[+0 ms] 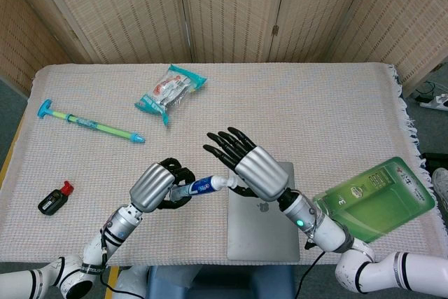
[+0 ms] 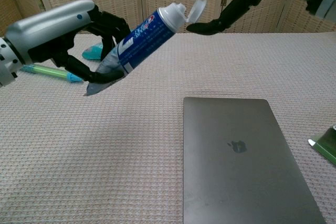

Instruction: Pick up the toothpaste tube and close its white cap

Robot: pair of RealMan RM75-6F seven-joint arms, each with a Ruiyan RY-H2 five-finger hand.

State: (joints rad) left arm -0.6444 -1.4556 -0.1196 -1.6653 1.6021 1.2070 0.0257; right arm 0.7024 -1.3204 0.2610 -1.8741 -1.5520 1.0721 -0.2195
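Blue-and-white toothpaste tube (image 2: 137, 37) is above the table, gripped at its tail by your left hand (image 1: 159, 185), nozzle tilted up w/ white flip cap (image 2: 196, 9) half-raised. Your right hand (image 1: 253, 171), fingers spread, thumb touching cap, holds nothing.

Two hands over the worktop (image 1: 336, 103): the left hand (image 1: 155, 185) and the right hand (image 1: 255, 171). One toothpaste tube (image 1: 199, 187) with one white cap (image 2: 196, 9) between them. One laptop (image 1: 262, 232) under the right hand. One green pack (image 1: 374, 197) right of it. One toy water pump, one snack bag (image 1: 170, 90) and one small black item (image 1: 53, 199), all off by the left hand.
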